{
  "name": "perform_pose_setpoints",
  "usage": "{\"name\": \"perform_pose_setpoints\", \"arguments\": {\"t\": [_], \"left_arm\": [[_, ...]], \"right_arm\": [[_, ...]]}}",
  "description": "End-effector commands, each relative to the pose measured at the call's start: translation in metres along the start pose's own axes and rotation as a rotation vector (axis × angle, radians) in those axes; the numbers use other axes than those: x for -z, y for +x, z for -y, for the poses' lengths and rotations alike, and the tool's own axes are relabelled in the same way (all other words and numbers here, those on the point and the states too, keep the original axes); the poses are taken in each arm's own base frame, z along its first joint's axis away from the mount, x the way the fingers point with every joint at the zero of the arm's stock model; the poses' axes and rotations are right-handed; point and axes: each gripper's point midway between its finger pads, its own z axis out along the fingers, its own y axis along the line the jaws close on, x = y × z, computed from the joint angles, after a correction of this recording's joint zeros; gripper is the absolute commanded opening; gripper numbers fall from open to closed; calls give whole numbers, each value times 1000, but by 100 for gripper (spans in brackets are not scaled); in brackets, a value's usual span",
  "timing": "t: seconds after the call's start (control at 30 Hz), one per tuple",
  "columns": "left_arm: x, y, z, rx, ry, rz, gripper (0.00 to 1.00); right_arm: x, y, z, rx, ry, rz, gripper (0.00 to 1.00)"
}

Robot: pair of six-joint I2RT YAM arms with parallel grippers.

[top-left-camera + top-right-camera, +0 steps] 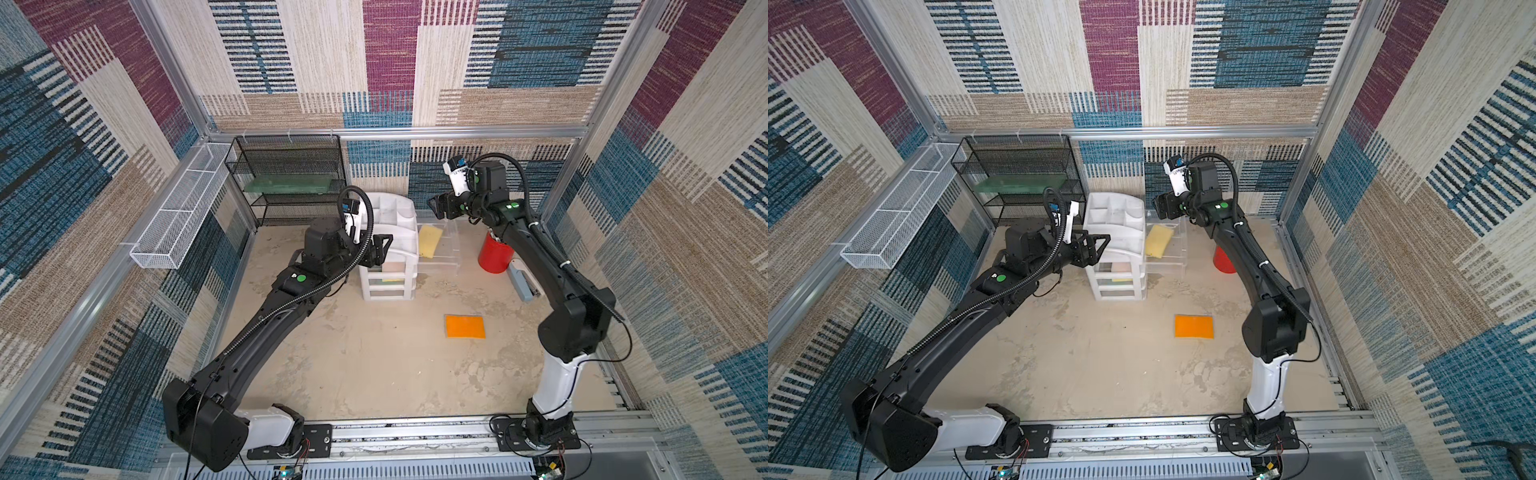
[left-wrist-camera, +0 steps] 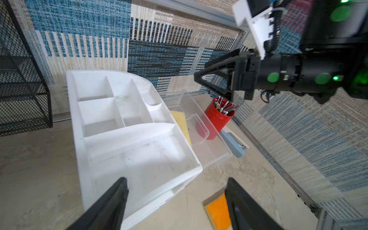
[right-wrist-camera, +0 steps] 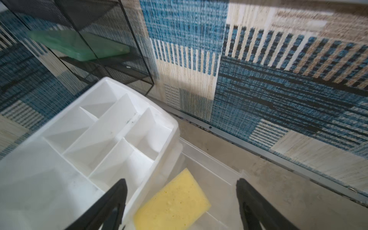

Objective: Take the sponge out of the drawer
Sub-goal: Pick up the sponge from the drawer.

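In the pulled-out drawer (image 1: 440, 245) lay the yellow sponge (image 1: 429, 241); our right gripper (image 1: 437, 208) and left gripper (image 1: 380, 251) gaped empty.

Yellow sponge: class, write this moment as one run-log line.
yellow sponge: lying in pulled-out clear drawer | right gripper: open, above it, not touching | left gripper: open, empty, at white tower

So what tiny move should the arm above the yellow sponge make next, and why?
Probably lower the right pincer straight down onto the yellow sponge. The clear drawer is already pulled out, the sponge lies exposed inside it, and the pincer hangs open above, holding nothing.
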Motion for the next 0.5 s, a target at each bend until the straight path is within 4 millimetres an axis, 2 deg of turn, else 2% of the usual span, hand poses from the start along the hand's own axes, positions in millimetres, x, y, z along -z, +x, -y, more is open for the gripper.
{"name": "perform_pose_setpoints", "arguments": {"t": [0.0,0.17,0.37,0.47], "left_arm": [[10,-10,1,-34,47,65,79],[22,-11,-9,-12,65,100,80],[21,-7,-30,19,1,96,80],[20,-5,-33,41,6,96,80]], "right_arm": [[-22,44,0,45,-38,-202,87],[-49,64,-4,111,-82,-271,86],[-61,93,-4,141,-96,-343,85],[-68,108,-7,142,-118,-378,82]]}}
